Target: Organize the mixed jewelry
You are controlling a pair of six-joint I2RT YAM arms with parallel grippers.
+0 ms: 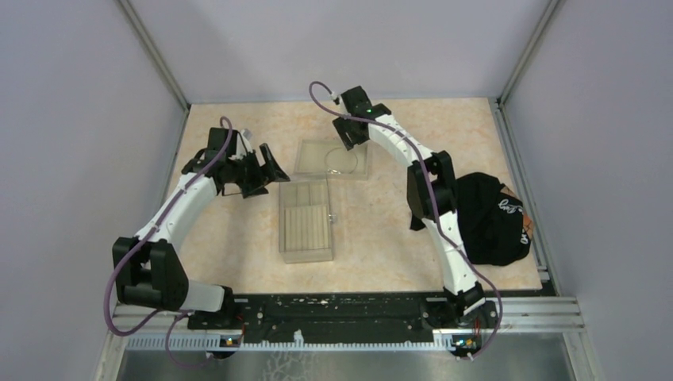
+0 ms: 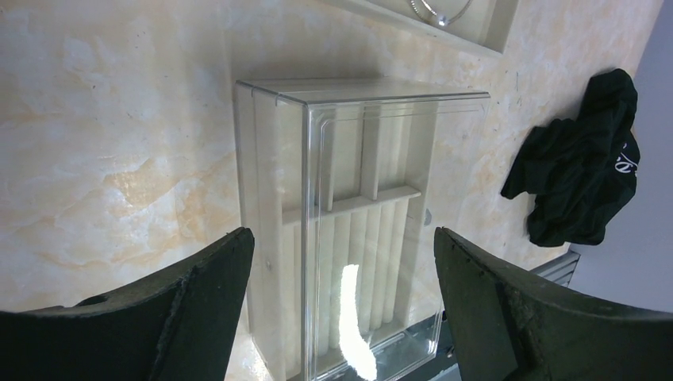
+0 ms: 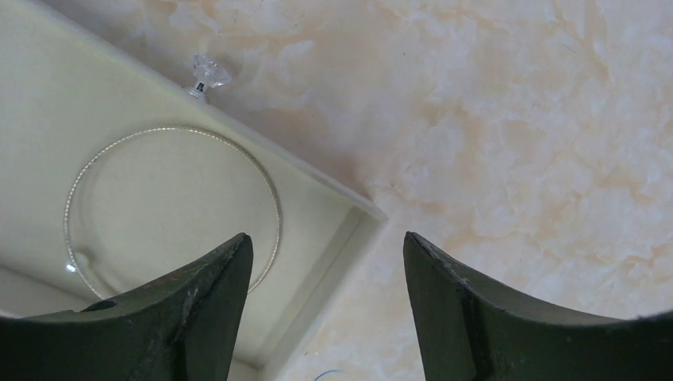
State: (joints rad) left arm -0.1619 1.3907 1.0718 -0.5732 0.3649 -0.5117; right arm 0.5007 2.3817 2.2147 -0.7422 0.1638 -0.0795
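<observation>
The thin silver wire hoop lies flat in the open beige tray at the far middle of the table. A part of the hoop also shows in the left wrist view. My right gripper is open and empty and hovers over the tray's corner, with the hoop by its left finger. My left gripper is open and empty, left of and above the clear box with the ribbed beige insert. No tiny silver or gold bits show clearly.
A clear crystal knob sits on the far tray's wall. A small silver piece sits at the clear box's right side. The black cloth lies at the right by the right arm. Grey walls enclose the table.
</observation>
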